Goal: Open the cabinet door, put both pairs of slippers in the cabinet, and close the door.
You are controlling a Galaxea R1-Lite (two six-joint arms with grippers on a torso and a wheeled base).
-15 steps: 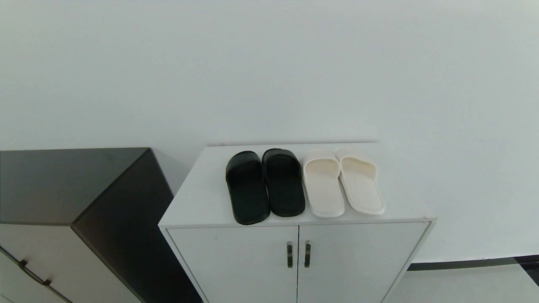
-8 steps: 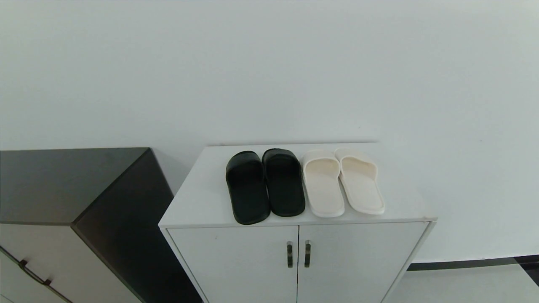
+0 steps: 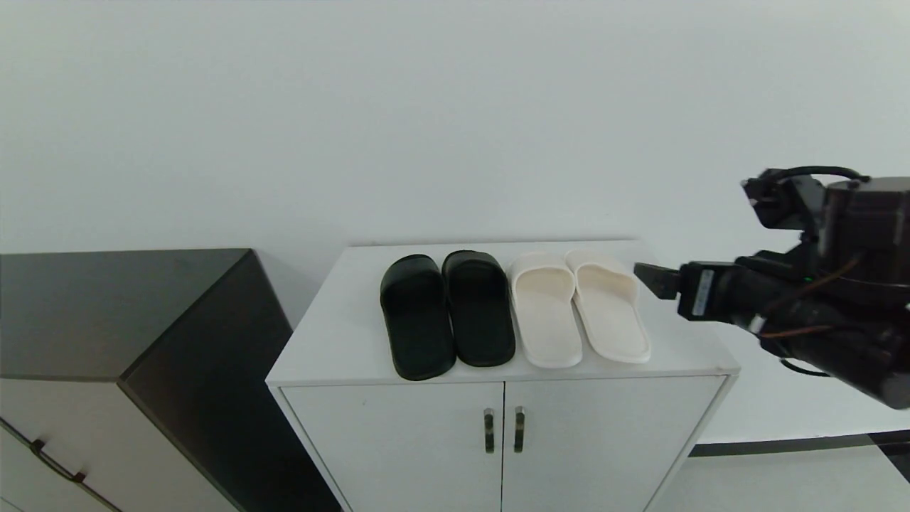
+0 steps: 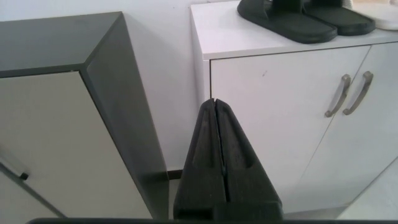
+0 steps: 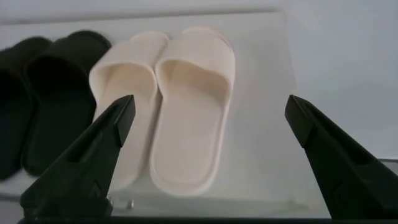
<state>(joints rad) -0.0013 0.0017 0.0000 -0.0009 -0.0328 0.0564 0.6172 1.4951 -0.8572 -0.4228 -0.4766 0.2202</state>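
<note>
Flanking the white cabinet at nine o'clock stands a dark cabinet; cream slippers lie nine o'clock of the spread-apart right tool; left tool pinched together.

A white cabinet stands against a pale wall, both of its doors shut and their two metal handles upright side by side at the middle seam. On the cabinet's top lie two pairs of slippers, toes toward the wall: the black slippers near its middle, the cream slippers just beside them toward its right edge. The right tool hangs above the cabinet's right edge, close by the outer cream slipper but apart from it. Left of the cabinet stands a dark-topped cupboard with a dark pull handle on its pale front.
</note>
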